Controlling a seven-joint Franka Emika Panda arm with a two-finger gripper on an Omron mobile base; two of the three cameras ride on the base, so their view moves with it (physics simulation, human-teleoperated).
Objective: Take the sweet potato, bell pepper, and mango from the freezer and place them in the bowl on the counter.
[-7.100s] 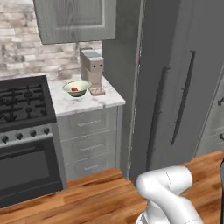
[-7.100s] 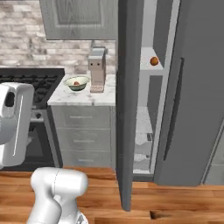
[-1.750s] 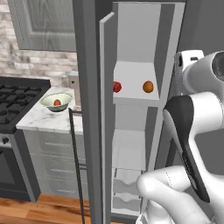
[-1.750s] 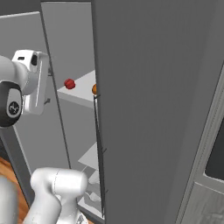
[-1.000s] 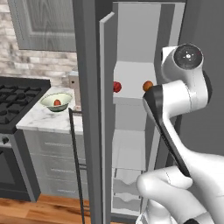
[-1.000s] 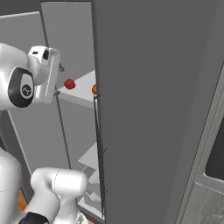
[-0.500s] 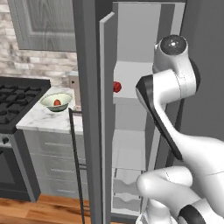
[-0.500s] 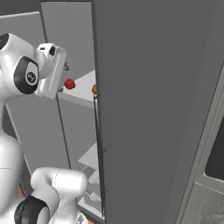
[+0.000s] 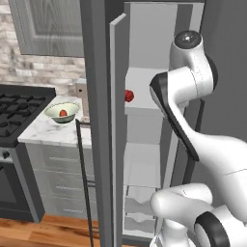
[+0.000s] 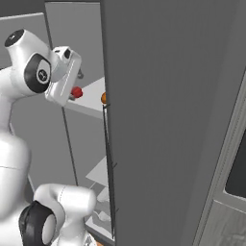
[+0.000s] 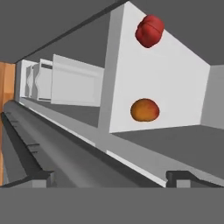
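The freezer (image 9: 98, 120) stands open. On its pale shelf (image 9: 142, 91) lie the red bell pepper (image 9: 128, 95) and the orange mango (image 10: 103, 98). In the hand view, the bell pepper (image 11: 149, 30) and the mango (image 11: 145, 110) lie ahead on the shelf, with the mango nearer the middle. My gripper (image 11: 110, 177) is open, holds nothing, and is a short way from both. In the right base view my gripper (image 10: 77, 82) hangs just in front of the bell pepper (image 10: 76, 92). The cream-green bowl (image 9: 54, 109) sits on the marble counter (image 9: 50, 134) with the reddish sweet potato (image 9: 63, 113) in it.
The other door (image 10: 168, 120) stands close on my right, and the freezer door's edge (image 9: 117, 144) on my left. Drawers (image 9: 140, 212) sit low in the compartment. A black stove (image 9: 17, 108) adjoins the counter, with a grey cabinet (image 9: 46, 29) above.
My arm has swung left and the hand has moved closer to the shelf. The arm now covers the mango in the left base view. The jaws stayed open.
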